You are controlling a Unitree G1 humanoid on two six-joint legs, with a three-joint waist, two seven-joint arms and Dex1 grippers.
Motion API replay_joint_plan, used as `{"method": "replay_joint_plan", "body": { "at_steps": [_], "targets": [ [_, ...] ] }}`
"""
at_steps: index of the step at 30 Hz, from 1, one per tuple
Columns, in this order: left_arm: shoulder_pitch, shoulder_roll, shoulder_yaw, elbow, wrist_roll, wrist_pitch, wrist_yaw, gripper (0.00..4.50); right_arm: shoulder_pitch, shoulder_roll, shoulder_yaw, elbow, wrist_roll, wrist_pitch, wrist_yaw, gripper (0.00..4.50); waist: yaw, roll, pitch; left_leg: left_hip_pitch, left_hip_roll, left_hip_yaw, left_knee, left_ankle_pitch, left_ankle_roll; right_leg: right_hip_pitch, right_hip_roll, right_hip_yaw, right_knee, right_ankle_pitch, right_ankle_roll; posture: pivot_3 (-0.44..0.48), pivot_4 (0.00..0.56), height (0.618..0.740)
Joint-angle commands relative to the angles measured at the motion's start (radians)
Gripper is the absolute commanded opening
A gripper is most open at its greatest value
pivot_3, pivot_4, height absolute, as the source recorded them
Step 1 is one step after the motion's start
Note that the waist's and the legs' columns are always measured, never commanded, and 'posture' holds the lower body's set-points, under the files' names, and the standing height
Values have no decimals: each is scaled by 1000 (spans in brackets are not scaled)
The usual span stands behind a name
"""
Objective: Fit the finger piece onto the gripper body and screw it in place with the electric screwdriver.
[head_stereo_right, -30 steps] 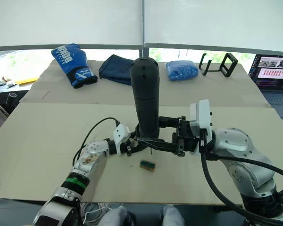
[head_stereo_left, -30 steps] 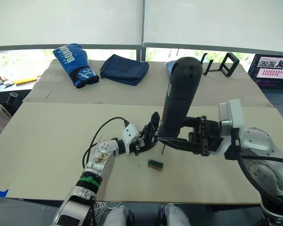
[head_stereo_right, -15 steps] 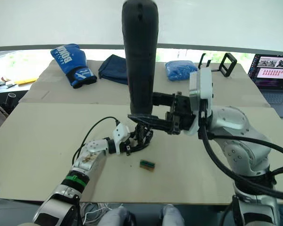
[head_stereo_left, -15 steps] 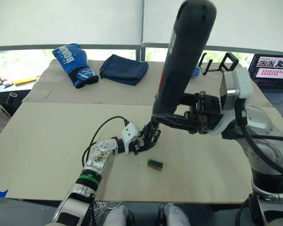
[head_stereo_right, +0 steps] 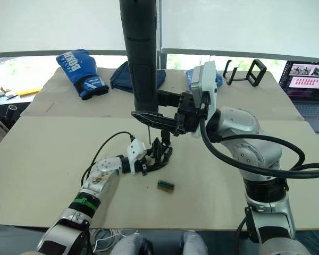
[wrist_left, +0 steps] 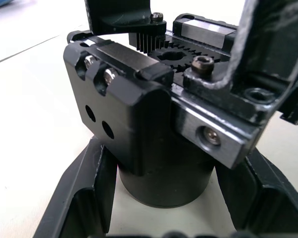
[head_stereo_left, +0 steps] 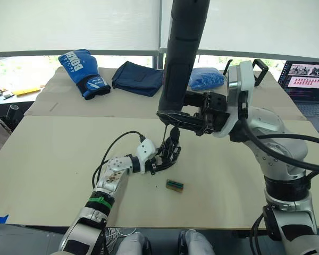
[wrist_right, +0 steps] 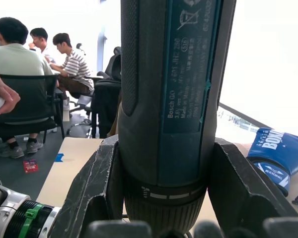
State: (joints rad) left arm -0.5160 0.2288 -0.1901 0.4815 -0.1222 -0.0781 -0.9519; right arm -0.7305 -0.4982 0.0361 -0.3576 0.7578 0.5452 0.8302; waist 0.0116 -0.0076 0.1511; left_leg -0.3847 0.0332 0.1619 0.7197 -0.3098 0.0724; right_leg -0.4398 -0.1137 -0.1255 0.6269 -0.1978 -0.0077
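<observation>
Low on the table [head_stereo_left: 53, 159], the left gripper [head_stereo_left: 167, 156] has its two black fingers closed around the round drum base of the gripper body [head_stereo_left: 171, 150], pinning it upright on the tan surface; in the left wrist view the fingers [wrist_left: 87, 193] flank the drum on either side, and above it the body's bracket frame, gear teeth and small screw heads stand up clear of the grip. Just in front of that hand, towards the near edge, a small green-and-brown block [head_stereo_left: 175, 185] lies flat, near the assembly but not touching it. Directly above the held body, the electric screwdriver [head_stereo_left: 179, 58] stands nearly upright, its thin metal bit pointing down at the top of the assembly; I cannot tell from here whether the tip touches it. To the right, the right gripper [head_stereo_left: 173, 118] is clamped on the lower end of the screwdriver, its fingers [wrist_right: 97, 191] pressed against both sides of the barrel just above the ringed collar in the right wrist view. The finger piece I cannot pick out as a separate part among the black shapes of the assembly. Farther back on the table sit a blue boxing glove [head_stereo_left: 84, 71], a folded dark blue cloth [head_stereo_left: 137, 77], a blue bundle [head_stereo_left: 206, 79], a black stand [head_stereo_left: 254, 71], and a laptop [head_stereo_left: 307, 79] at the far right.
</observation>
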Motion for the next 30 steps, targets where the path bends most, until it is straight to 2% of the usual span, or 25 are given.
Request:
{"method": "replay_joint_plan", "body": {
  "at_steps": [1,14,30],
  "targets": [
    [16,-1,-14,-4,4,21,-8,2314,-15,15,-9,-11,-18,-39,9,1933,-1,0,0,0,0,0,0,0,0,0,0,0,0,0,0,0,150,740],
    [26,9,-13,-18,4,28,-15,2314,2,84,24,13,-98,-70,26,1933,-4,0,0,0,0,0,0,0,0,0,1,0,0,0,0,0,150,740],
    [29,15,-13,-22,2,38,-18,2314,30,93,71,40,-208,-134,73,1933,-8,0,0,0,0,1,0,0,0,-1,1,0,0,0,0,0,150,740]
  ]
}}
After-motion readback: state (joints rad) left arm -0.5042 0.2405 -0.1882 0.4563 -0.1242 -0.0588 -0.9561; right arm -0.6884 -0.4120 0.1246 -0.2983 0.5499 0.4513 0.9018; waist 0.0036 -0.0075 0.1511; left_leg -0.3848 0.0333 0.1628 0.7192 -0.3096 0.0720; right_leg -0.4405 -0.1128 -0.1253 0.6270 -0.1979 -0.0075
